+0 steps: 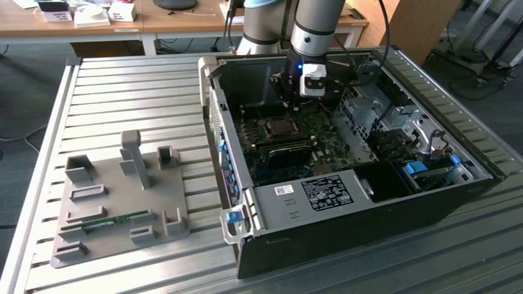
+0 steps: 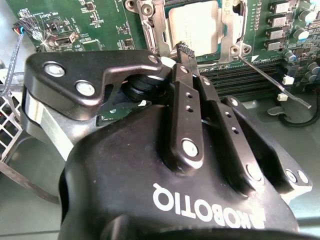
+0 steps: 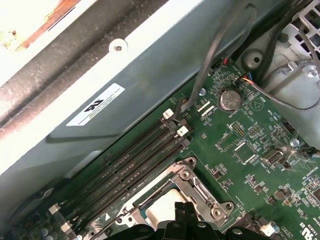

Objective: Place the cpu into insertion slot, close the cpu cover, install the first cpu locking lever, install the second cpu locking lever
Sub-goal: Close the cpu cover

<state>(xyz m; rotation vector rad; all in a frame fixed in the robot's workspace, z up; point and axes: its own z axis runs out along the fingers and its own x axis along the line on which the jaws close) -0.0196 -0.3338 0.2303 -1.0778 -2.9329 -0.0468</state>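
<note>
The cpu (image 2: 192,24) shows its pale silver face inside the insertion slot (image 1: 278,128) on the green board. The silver cpu cover (image 2: 156,27) lies down around it as a frame. My gripper (image 2: 185,50) is shut with nothing between its fingers, the tips at the cover's edge on the memory-slot side. A thin metal locking lever (image 2: 270,80) slants out across the black memory slots (image 2: 240,82). In the first wrist view the cover (image 3: 192,187) frames the cpu (image 3: 159,209), with my gripper (image 3: 186,214) over them. In the exterior view my gripper (image 1: 307,101) reaches down into the open case.
The computer case (image 1: 327,196) lies open on a ribbed metal table (image 1: 122,92); its walls, drive cages and loose cables (image 3: 215,55) hem in the board. A coin battery (image 3: 231,99) sits near the memory slots. A grey fixture plate (image 1: 122,202) stands at the exterior view's left.
</note>
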